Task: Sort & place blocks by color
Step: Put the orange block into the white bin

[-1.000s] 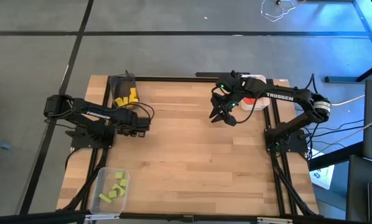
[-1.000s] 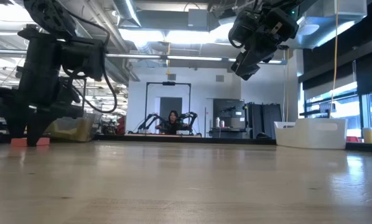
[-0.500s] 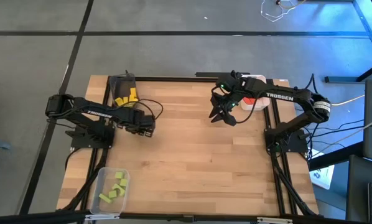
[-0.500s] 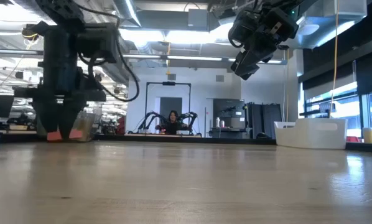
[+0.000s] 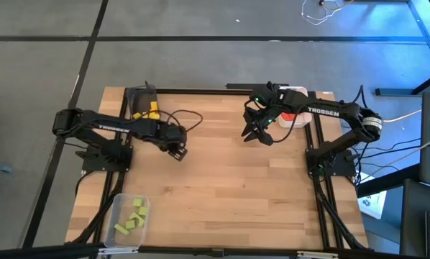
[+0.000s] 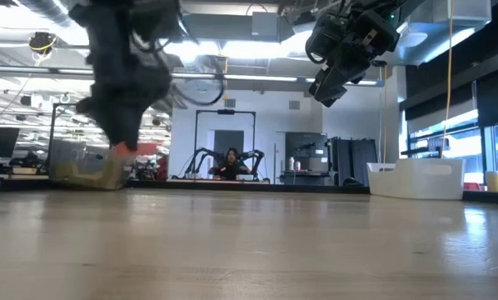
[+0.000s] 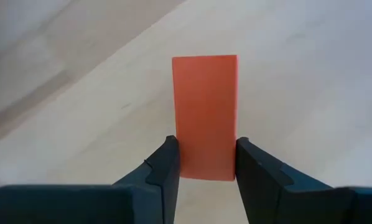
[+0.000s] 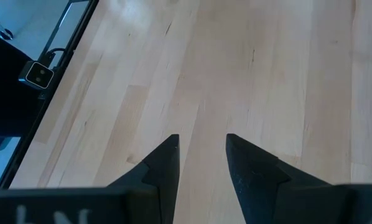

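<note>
L gripper (image 7: pixel 206 163) had a red block (image 7: pixel 205 115) pinched between its fingers (image 7: pixel 164 168), roughly half open, pads flat on the block's two long sides; most of the block stuck out past the tips, clear above the counter (image 5: pixel 222 187). R gripper (image 8: pixel 201 155) hung over bare counter w/ fingers part-open, nothing between them.

Yellow blocks (image 5: pixel 149 110) sat in the dark tray (image 5: pixel 136 96) behind the L fingers; green blocks (image 5: pixel 131 217) in the clear tray (image 5: pixel 117 208) at the near L corner. White tray (image 5: pixel 295 92), just beyond the R fingers, showed red inside, so probably the red bin.

Judgement: step in hand = carry red across to the white tray. Grip is only on the block's rear end, so keep wrist level, no jerks. Mind the R arm parked beside that tray; approach from the open side, lower inside the rim before letting go.
</note>
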Available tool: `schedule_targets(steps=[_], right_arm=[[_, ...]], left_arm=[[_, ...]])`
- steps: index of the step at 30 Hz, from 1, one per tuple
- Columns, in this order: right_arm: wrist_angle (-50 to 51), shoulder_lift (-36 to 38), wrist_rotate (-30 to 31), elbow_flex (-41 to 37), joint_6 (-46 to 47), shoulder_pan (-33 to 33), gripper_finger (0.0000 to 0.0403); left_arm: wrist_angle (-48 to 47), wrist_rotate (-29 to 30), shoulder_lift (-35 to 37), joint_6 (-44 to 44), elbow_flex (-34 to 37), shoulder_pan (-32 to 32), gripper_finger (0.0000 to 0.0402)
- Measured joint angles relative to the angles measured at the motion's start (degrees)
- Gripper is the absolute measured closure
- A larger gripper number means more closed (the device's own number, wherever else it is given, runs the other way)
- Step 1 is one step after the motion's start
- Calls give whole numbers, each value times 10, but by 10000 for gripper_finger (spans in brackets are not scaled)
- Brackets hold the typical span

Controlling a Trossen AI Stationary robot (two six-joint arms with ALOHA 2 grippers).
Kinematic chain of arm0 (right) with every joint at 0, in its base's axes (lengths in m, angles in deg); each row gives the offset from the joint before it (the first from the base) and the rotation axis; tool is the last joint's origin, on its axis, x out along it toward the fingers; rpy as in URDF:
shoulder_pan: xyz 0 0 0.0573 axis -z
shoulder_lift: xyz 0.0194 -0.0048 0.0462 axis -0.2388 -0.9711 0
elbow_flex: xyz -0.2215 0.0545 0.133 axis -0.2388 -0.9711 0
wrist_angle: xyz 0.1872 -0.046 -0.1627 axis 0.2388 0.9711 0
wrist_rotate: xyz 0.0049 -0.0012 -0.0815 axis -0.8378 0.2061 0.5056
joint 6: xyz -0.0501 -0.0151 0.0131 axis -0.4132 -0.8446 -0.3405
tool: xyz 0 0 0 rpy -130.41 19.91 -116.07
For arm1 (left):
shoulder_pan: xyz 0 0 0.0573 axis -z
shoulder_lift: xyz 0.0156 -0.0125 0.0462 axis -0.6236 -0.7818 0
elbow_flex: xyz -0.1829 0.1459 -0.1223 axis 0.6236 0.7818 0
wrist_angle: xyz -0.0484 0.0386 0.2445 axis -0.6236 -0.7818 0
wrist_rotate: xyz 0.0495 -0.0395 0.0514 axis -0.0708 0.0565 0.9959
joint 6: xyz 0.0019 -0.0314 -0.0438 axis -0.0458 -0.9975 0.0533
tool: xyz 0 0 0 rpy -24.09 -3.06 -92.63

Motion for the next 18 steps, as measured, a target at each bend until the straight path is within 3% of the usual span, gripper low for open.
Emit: schedule_targets(steps=[11,18], right_arm=[[-7,0,0,0,0,0,270],[-54,0,-1,0,5,-1,270]], left_arm=[[16,-102,0,238,-130,-4,279],[101,-205,1,276,-152,-28,279]])
